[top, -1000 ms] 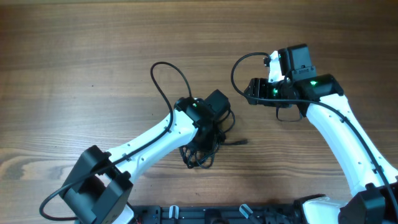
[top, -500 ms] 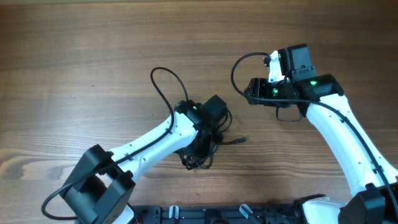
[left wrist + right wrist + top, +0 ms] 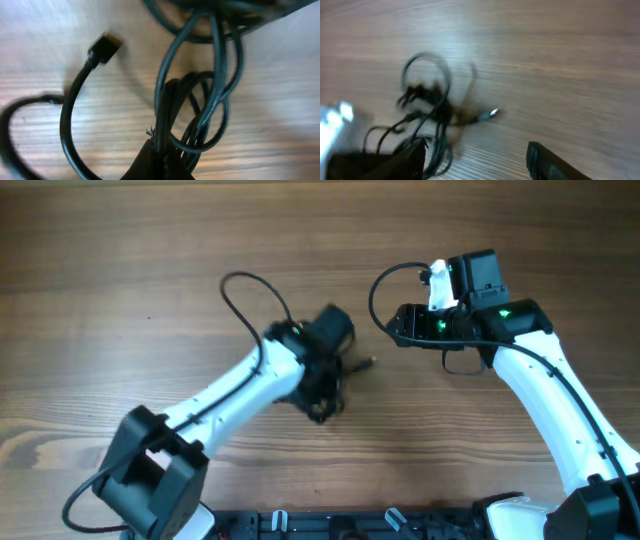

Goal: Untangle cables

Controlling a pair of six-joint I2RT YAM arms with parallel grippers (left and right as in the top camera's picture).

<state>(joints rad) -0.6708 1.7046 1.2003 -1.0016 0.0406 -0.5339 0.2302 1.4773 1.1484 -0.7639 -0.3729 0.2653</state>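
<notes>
Plain wooden table (image 3: 120, 260) lies under both my arms. The cables (image 3: 218, 75) sit mid-table as a knotted clump beneath my left wrist. My left pincer (image 3: 159, 162) is pressed together on several strands. My right pincer (image 3: 403, 327) hangs spread and empty, well apart to the right. One plug (image 3: 105, 47) trails free. I judge this the opening pull; next, my right should catch that loose end.

Tangled cables (image 3: 322, 385) motion-smeared, partly hidden beneath left arm (image 3: 225, 395), plug (image 3: 105, 46) blurred, loops cropped at left wrist view's top edge, right wrist view hazy throughout.
</notes>
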